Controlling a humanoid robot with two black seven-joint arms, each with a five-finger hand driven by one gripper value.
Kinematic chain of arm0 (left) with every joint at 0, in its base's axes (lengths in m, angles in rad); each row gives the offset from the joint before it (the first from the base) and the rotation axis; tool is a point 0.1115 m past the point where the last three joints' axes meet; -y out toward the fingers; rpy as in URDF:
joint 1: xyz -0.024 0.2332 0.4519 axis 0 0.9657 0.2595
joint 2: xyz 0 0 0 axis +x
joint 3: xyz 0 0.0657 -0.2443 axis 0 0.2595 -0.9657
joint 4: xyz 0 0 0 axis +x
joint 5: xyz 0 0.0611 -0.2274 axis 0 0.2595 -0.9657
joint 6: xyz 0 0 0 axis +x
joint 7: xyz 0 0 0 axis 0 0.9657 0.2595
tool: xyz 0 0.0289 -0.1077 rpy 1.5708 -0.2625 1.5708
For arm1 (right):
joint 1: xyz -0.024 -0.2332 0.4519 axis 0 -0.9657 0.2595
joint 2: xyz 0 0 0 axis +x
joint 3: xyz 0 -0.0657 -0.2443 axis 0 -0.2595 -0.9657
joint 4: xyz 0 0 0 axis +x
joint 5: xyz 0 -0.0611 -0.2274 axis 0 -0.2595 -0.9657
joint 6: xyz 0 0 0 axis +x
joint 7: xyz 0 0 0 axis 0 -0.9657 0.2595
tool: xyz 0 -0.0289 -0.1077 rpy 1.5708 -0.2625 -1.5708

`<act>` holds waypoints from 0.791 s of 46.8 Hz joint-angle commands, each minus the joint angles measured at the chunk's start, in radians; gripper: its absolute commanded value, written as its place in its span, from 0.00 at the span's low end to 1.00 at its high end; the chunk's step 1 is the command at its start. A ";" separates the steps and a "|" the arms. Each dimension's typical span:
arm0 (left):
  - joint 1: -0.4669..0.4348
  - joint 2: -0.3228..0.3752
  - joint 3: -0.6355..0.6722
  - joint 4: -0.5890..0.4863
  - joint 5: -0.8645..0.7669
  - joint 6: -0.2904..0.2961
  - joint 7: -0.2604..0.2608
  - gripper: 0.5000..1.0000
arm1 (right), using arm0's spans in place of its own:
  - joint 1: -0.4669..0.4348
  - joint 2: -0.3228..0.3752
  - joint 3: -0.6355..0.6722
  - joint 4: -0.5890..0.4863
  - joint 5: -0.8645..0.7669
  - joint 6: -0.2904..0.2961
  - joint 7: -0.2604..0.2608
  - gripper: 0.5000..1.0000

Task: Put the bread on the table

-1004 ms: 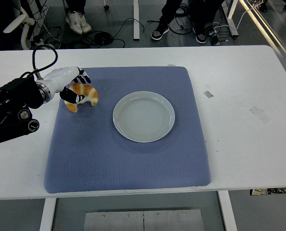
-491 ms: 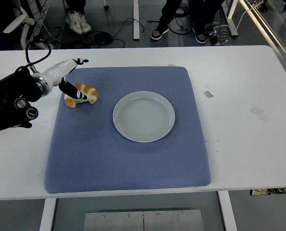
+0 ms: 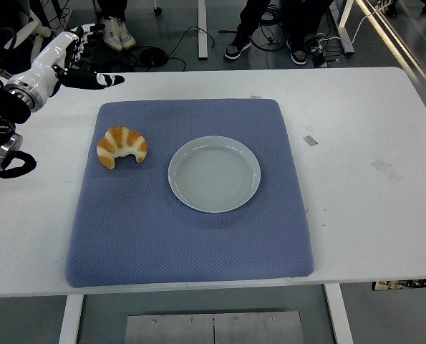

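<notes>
A: Where's the bread point(image 3: 122, 147)?

B: On the mat point(image 3: 191, 236), just left of the plate point(image 3: 214, 173), touching nothing. The left hand point(image 3: 68, 59) is well up-left of it, fingers spread, empty.

A: Risks?

B: Few; an arm sweeping low could nudge it.

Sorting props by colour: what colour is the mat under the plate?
Blue-grey mat with a fine dotted weave, clear in the head view.

We are finding no readable text, brand, number or sign anywhere. A dark patterned sticker point(image 3: 407, 284) is showing at the surface's point(image 3: 370, 215) near right edge, but its print is too small to read.
</notes>
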 commanded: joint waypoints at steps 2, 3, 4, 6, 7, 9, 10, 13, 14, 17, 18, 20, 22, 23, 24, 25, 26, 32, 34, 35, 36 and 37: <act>0.071 -0.004 -0.113 0.003 -0.006 0.001 -0.063 0.87 | 0.000 0.000 0.000 -0.001 0.000 0.000 0.000 1.00; 0.084 -0.006 -0.131 0.004 -0.006 0.001 -0.077 0.87 | 0.000 0.000 0.000 -0.001 0.000 0.000 0.000 1.00; 0.097 -0.007 -0.151 0.006 -0.007 0.001 -0.088 0.87 | 0.000 0.000 0.000 -0.001 0.000 0.000 0.000 1.00; 0.118 -0.011 -0.183 0.007 -0.013 0.001 -0.102 0.87 | 0.000 0.000 0.000 -0.001 0.000 0.000 0.000 1.00; 0.127 -0.011 -0.199 0.007 -0.018 0.001 -0.105 0.87 | 0.000 0.000 0.000 -0.001 0.000 0.000 0.000 1.00; 0.144 -0.009 -0.220 0.007 -0.026 -0.001 -0.108 0.87 | 0.000 0.000 0.000 -0.001 0.000 0.000 0.000 1.00; 0.152 -0.006 -0.226 0.007 -0.027 -0.001 -0.108 0.87 | 0.002 0.000 0.000 -0.001 0.000 0.000 0.000 1.00; 0.167 -0.001 -0.242 0.007 -0.027 -0.001 -0.109 0.87 | 0.000 0.000 0.000 -0.001 0.000 0.000 0.000 1.00; 0.169 0.000 -0.243 0.007 -0.027 -0.002 -0.108 0.87 | 0.000 0.000 0.000 -0.001 0.000 0.000 0.000 1.00; 0.174 0.008 -0.246 0.007 -0.029 -0.005 -0.108 0.87 | 0.000 0.000 0.000 -0.001 0.000 0.000 0.000 1.00; 0.174 0.014 -0.246 0.007 -0.029 -0.005 -0.106 0.87 | 0.000 0.000 0.000 -0.001 0.000 0.000 0.000 1.00; 0.175 0.022 -0.243 0.007 -0.033 -0.005 -0.106 0.87 | 0.000 0.000 0.000 -0.001 0.000 0.000 0.000 1.00; 0.175 0.025 -0.243 0.009 -0.042 -0.007 -0.105 0.87 | 0.000 0.000 0.000 -0.001 0.000 0.000 0.000 1.00; 0.175 0.025 -0.243 0.009 -0.049 -0.007 -0.105 0.87 | 0.000 0.000 0.000 -0.001 0.000 0.000 0.000 1.00; 0.177 0.026 -0.242 0.010 -0.056 -0.007 -0.105 0.87 | 0.000 0.000 0.000 -0.001 0.000 0.000 0.000 1.00; 0.177 0.026 -0.242 0.012 -0.062 -0.007 -0.105 0.88 | 0.000 0.000 0.000 -0.001 0.000 0.000 0.000 1.00; 0.177 0.026 -0.239 0.013 -0.069 -0.008 -0.105 0.88 | 0.000 0.000 0.000 0.001 0.000 0.000 0.000 1.00; 0.178 0.028 -0.236 0.018 -0.079 -0.008 -0.102 0.88 | 0.002 0.000 -0.011 0.001 0.000 0.000 0.000 1.00; 0.180 0.028 -0.236 0.018 -0.079 -0.008 -0.100 0.88 | 0.000 0.000 -0.009 0.006 0.000 0.001 0.000 1.00; 0.178 0.028 -0.236 0.018 -0.081 -0.008 -0.100 0.89 | 0.000 0.000 -0.009 0.009 0.000 0.001 0.000 1.00; 0.178 0.028 -0.236 0.018 -0.084 -0.008 -0.100 0.89 | 0.000 0.000 -0.009 0.009 0.000 0.001 0.000 1.00; 0.178 0.028 -0.236 0.018 -0.088 -0.008 -0.099 0.89 | 0.000 0.000 -0.009 0.009 0.000 0.001 0.000 1.00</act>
